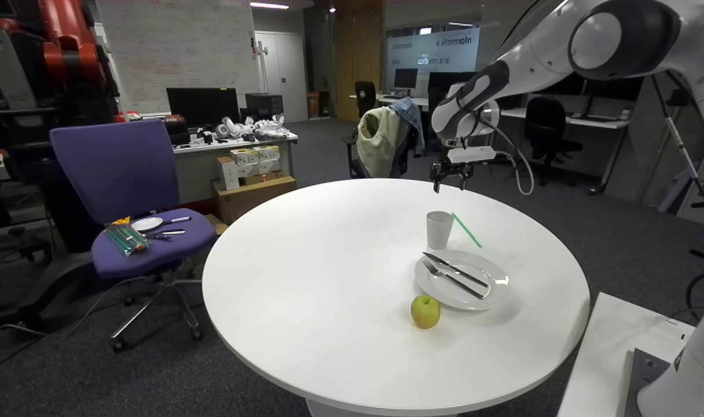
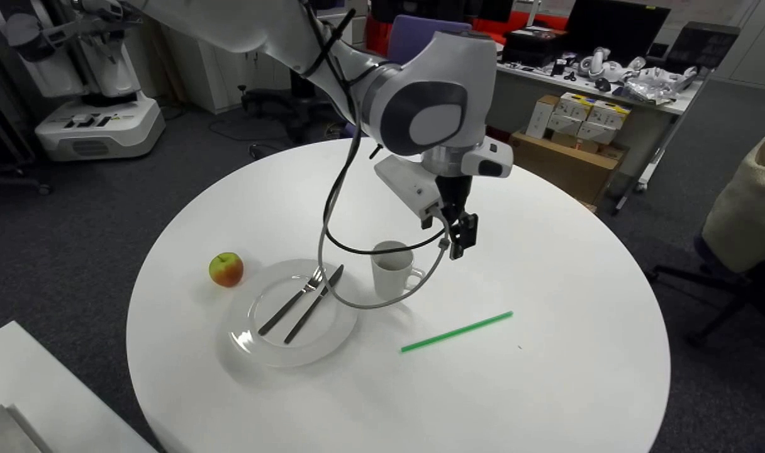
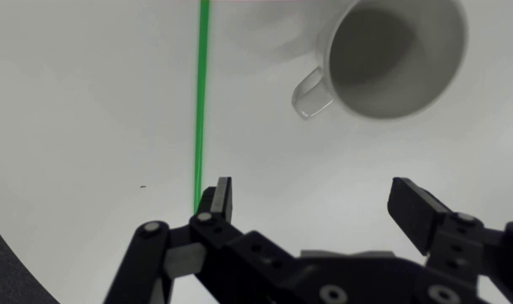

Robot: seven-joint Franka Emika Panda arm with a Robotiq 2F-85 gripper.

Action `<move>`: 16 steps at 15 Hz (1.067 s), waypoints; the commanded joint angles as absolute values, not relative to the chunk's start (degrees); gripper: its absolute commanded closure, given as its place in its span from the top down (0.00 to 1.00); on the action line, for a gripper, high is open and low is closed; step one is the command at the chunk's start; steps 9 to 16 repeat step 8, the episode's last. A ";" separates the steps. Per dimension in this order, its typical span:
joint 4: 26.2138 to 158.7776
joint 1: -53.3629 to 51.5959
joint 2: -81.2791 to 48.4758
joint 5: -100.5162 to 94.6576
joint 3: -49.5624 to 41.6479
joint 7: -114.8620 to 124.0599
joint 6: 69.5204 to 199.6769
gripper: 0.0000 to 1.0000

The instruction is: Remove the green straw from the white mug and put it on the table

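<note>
In an exterior view, the apple (image 2: pixel 226 270) sits toward the left edge of the tabletop (image 2: pixel 546 390). Then comes the plate (image 2: pixel 332 330), toward the near left edge, fork (image 2: pixel 285 309) and knife (image 2: pixel 313 305) lying on it. Just beside it, farther from the near edge, the mug (image 2: pixel 387 275) stands upright. Right of that, the straw (image 2: pixel 456 331) lies flat on the tabletop, apart from the mug, one end toward the right edge. Above hangs the hand (image 3: pixel 310 196), unclenched, its jaws spread well apart.

Apple (image 2: pixel 226 269), plate (image 2: pixel 324 336) with knife (image 2: pixel 314 304) and fork (image 2: pixel 284 311)
</note>
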State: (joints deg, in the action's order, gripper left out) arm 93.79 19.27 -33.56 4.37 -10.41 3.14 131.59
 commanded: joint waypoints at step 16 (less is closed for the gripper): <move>111.52 15.04 -19.08 4.80 -10.96 4.03 132.59 1.00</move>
